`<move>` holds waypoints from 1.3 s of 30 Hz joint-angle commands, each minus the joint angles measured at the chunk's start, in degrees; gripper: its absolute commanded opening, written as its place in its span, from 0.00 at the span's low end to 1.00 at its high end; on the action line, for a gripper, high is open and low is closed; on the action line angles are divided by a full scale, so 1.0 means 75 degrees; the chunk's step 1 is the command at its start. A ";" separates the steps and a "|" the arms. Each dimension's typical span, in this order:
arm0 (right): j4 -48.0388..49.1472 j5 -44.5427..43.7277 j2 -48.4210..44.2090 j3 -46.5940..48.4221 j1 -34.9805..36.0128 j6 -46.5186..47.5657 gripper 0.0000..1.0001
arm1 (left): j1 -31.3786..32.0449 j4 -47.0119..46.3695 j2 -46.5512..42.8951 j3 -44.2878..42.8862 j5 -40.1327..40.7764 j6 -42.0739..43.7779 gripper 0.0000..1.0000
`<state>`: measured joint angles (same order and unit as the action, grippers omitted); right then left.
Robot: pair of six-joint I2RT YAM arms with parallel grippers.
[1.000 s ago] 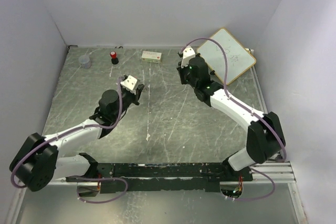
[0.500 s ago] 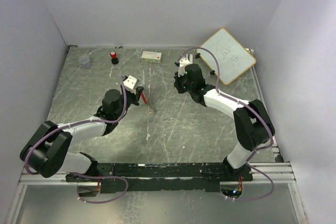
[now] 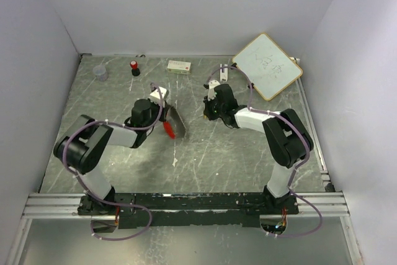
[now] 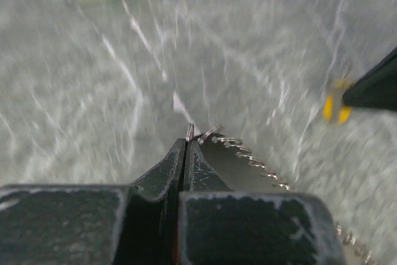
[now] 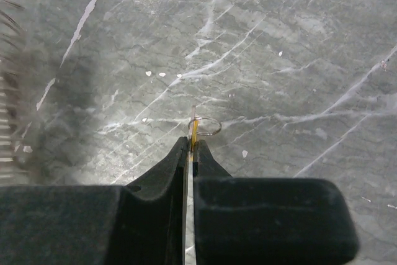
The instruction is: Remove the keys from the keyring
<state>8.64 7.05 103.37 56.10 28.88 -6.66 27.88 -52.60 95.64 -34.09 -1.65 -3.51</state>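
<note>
Two arms bend inward over the grey, veined worktop (image 3: 248,153) in the top view. The left jaws are a little left of the middle. Just at their near-right side is the red key (image 3: 167,130), and next to it the keyring (image 3: 177,122) shows only as a grey blurred streak. The right jaws are a little right of the middle, well apart from the red key. From above I cannot tell how either pair of jaws stands. Along the far edge, from left to right, stand a clear cup (image 3: 100,72), a red-capped bottle (image 3: 134,67) and a small box (image 3: 179,65). A whiteboard (image 3: 268,65) lies in the far right corner.

In the left wrist view the left jaws are pressed together and pinch a thin metal ring (image 4: 190,131) at their tip. A beaded chain (image 4: 251,158) runs from this ring to the right and near side. To the right, the yellow key (image 4: 334,107) sits at the black tip of the right jaws. The box appears blurred at the far left.

In the right wrist view the right jaws are pressed together on the yellow key. A small wire loop (image 5: 211,126) touches the key's far end. The blurred chain shows at the left edge. Whether the loop joins the chain, I cannot tell.
</note>
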 commanded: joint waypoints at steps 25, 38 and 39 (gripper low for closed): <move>-0.0264 0.0017 0.0323 0.0287 -0.0031 -0.0049 0.35 | -0.0260 0.1973 0.0497 -0.0913 -0.1275 -0.0755 0.74; 0.0035 -0.1604 -0.1939 -0.0485 -0.0042 -0.0398 1.00 | -0.0261 0.2106 -0.2079 0.0134 -0.0775 -0.0671 1.00; 0.0056 -0.2094 -0.2088 -0.0544 -0.0037 -0.0504 1.00 | -0.0260 0.2231 -0.2294 0.0219 -0.0618 -0.0699 1.00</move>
<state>7.07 1.19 92.23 54.24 28.84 -8.36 26.33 -36.97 83.42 -35.14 -9.15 -8.82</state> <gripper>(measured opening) 0.956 0.995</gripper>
